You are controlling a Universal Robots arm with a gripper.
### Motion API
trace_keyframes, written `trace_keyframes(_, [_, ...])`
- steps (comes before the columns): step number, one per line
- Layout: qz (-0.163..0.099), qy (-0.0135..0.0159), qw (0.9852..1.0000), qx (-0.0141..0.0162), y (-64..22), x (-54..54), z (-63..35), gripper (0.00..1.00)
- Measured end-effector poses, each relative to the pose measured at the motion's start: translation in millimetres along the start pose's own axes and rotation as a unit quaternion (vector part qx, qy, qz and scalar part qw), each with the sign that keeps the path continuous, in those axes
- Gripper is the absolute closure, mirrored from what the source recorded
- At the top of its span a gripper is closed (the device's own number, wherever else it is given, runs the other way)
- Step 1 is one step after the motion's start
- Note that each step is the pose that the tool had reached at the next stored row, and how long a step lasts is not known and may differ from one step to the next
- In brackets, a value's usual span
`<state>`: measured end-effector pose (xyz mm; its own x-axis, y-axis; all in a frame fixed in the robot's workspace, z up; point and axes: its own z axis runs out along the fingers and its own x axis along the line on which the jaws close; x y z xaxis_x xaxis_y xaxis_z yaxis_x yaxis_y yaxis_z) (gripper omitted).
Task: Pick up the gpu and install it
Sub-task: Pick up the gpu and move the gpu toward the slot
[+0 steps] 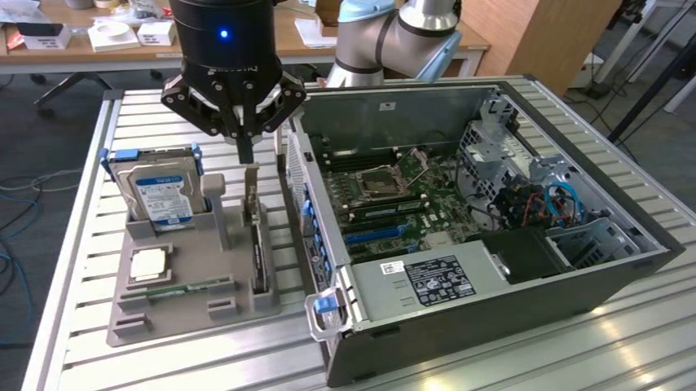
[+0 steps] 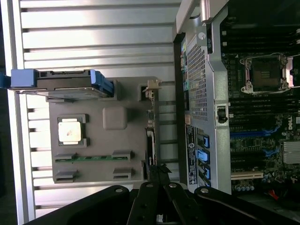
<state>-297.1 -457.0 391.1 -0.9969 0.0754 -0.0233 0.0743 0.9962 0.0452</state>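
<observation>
Exterior view: tool fingers pressed together, just above the gpu. Gpu stands on edge in gray holder on counter, beside open computer case.

Gpu, thin dark card, standing on edge in grey holder
</observation>
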Motion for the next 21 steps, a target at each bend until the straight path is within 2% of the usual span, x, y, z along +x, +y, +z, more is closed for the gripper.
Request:
trace_keyframes(5, [0.000,0.0000,1.0000,0.0000,0.0,0.0,0.0,0.89])
trace_keyframes(7, [0.000,0.0000,1.0000,0.0000,0.0,0.0,0.0,0.77])
trace_keyframes(8, [0.000,0.0000,1.0000,0.0000,0.0,0.0,0.0,0.77])
trace_keyframes(9, [0.000,0.0000,1.0000,0.0000,0.0,0.0,0.0,0.71])
trace_keyframes(10, [0.000,0.0000,1.0000,0.0000,0.0,0.0,0.0,0.71])
trace_keyframes(12, [0.000,0.0000,1.0000,0.0000,0.0,0.0,0.0,0.59])
trace_keyframes(14, [0.000,0.0000,1.0000,0.0000,0.0,0.0,0.0,0.59])
trace_keyframes(15, [0.000,0.0000,1.0000,0.0000,0.0,0.0,0.0,0.53])
trace_keyframes(21, [0.000,-0.0015,1.0000,-0.0001,-0.3,0.0,5.3,0.53])
